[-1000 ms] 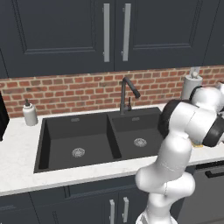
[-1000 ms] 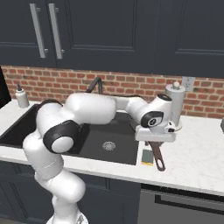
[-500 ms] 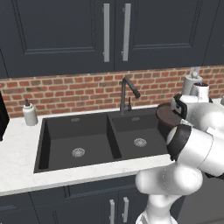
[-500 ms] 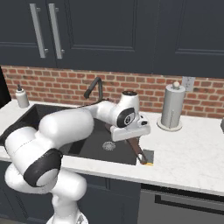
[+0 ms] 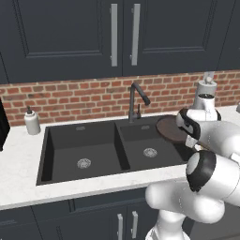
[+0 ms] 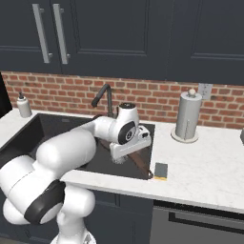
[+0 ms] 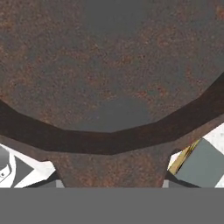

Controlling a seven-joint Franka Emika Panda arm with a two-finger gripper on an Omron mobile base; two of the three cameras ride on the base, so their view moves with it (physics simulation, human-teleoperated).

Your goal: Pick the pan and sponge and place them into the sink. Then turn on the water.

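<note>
Now, step: carrying pan point(image 5: 169, 128) over sink point(image 5: 101, 166).
Pincer point(image 6: 125, 153): pinching the pan near its handle.
Next: lower, release, then fetch sponge point(image 6: 161, 170) beside it.

The arm point(image 6: 71, 152) is built of thick, rounded white links with a smooth, glossy shell, each swelling into bulbous housings at the joints. Dark charcoal rings and round black caps mark the joints: one large dark disc shows on the shoulder housing in the left base view, another on the lower link in the right base view. The end effector point(image 6: 125, 153) has a blocky white body with a small dark round cap beside it.
</note>
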